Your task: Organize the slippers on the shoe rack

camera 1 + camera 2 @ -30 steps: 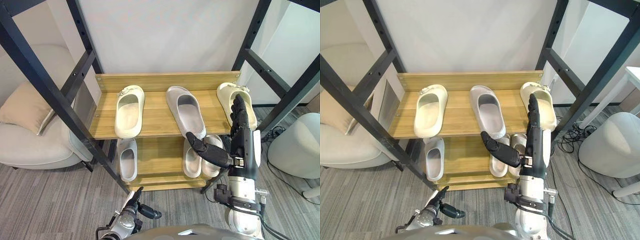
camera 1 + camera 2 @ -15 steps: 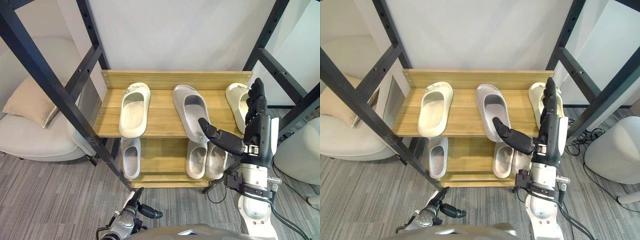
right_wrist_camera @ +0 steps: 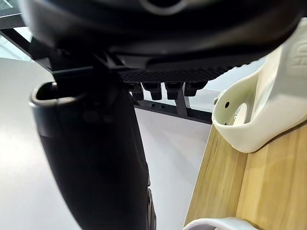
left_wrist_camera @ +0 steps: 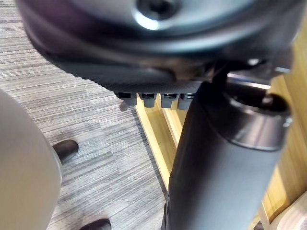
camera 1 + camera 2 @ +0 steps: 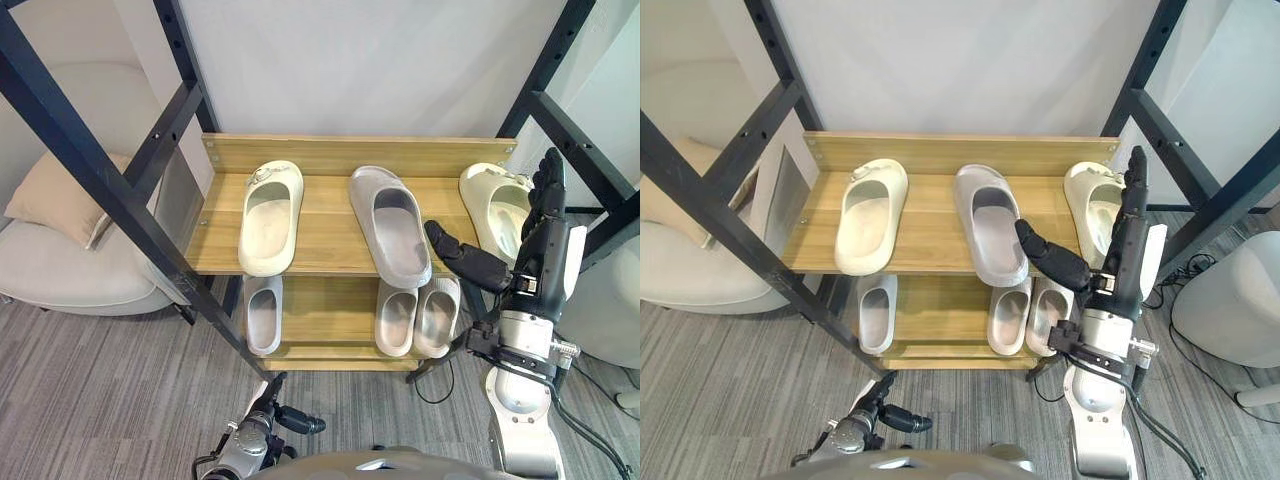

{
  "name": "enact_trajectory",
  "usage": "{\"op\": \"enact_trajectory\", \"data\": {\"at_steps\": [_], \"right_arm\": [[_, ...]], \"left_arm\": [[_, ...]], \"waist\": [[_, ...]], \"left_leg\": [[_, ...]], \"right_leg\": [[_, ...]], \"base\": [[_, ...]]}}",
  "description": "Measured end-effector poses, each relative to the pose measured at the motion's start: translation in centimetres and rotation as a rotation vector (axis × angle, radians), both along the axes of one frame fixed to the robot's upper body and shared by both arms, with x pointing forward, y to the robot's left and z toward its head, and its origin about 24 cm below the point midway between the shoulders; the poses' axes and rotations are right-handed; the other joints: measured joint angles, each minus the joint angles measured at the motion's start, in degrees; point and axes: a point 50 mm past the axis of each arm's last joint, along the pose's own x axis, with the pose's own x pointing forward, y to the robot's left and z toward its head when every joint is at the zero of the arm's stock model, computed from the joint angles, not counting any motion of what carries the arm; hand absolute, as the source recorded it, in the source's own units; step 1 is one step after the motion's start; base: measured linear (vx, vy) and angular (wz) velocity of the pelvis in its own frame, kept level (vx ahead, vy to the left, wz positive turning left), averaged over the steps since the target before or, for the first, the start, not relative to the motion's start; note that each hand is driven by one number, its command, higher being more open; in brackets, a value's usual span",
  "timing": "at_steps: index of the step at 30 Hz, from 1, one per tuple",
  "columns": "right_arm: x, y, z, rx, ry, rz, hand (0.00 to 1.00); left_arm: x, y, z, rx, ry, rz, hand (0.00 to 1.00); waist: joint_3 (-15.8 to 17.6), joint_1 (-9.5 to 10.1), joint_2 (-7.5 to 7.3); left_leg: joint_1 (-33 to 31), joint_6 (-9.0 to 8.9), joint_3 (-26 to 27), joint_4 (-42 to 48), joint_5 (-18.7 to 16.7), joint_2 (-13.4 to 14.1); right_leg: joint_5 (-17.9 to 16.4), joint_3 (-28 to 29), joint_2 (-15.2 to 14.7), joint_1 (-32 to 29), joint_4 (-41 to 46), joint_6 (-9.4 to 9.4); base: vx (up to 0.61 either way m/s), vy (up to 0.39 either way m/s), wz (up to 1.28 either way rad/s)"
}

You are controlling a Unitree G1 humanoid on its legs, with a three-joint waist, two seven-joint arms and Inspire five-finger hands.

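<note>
So: six slippers on the shoe rack (image 5: 325, 228), right hand (image 5: 540, 255) raised and open

The top shelf carries three slippers, well apart. A cream slipper (image 5: 267, 215) lies on the left and a grey slipper (image 5: 390, 225) in the middle, its heel over the front edge. A second cream slipper (image 5: 497, 205) lies at the right end. On the lower shelf a single grey slipper (image 5: 262, 313) lies at the left, and a grey pair (image 5: 417, 315) lies side by side, touching, at the right.

The right hand stands upright in front of the right-end cream slipper, fingers straight and thumb stretched towards the middle grey slipper. It holds nothing; whether its fingers touch the cream slipper I cannot tell. The left hand (image 5: 262, 408) hangs low over the grey carpet (image 5: 100, 400), fingers relaxed and empty.

A black metal frame (image 5: 110, 190) stands at both sides of the rack. A pale armchair (image 5: 60, 280) with a beige cushion (image 5: 55, 200) sits to the left.
</note>
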Motion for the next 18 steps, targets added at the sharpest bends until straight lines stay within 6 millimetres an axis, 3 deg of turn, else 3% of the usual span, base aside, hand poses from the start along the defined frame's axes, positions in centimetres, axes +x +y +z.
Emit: {"op": "enact_trajectory", "data": {"at_steps": [18], "right_arm": [[1.8,-0.4,-1.2,-0.045,0.085,0.059,1.0]], "left_arm": [[0.1,0.5,0.0,-0.022,0.0,0.056,1.0]], "waist": [[0.0,0.53,-0.01]], "left_leg": [[-0.8,0.02,-1.1,0.0,0.0,-0.2]], "right_leg": [[0.3,-0.9,0.1,0.2,-1.0,0.15]], "base": [[0.0,-0.004,0.01]]}}
